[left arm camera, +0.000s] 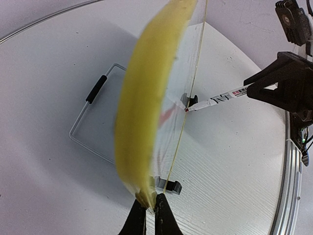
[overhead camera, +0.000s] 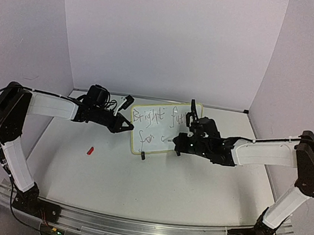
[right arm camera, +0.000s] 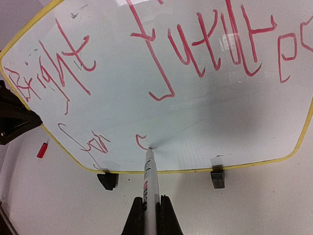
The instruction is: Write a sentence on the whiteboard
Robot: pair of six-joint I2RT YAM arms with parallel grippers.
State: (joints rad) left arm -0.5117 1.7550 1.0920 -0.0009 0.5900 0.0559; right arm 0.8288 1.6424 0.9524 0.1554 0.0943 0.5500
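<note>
Red ink of the sentence point(overhead camera: 145, 117) fills the top line of the whiteboard point(overhead camera: 166, 108), which stands mid-desk point(overhead camera: 137, 189), long side left to right, facing near. The second line looks barely begun. The left gripper point(left arm camera: 150, 208) pinches the left rim. The right gripper point(right arm camera: 149, 203) is clamped on a marker point(right arm camera: 148, 171) whose tip touches the board, pointing far-left. Next, I judge, come light rightward strokes.

This is looking like a robotics lab test cell. Plain pale walls point(overhead camera: 171, 40) are closing in a white table point(overhead camera: 154, 191) on the left, right and far sides, like a booth. An aluminium rail point(overhead camera: 133, 227) is running along the near edge, carrying the left arm point(overhead camera: 18, 164) and the right arm point(overhead camera: 283, 203) on bolted bases, with loose cables point(overhead camera: 48, 227) trailing beside it. The whiteboard point(overhead camera: 161, 130) is standing on the table between the two arms.
</note>
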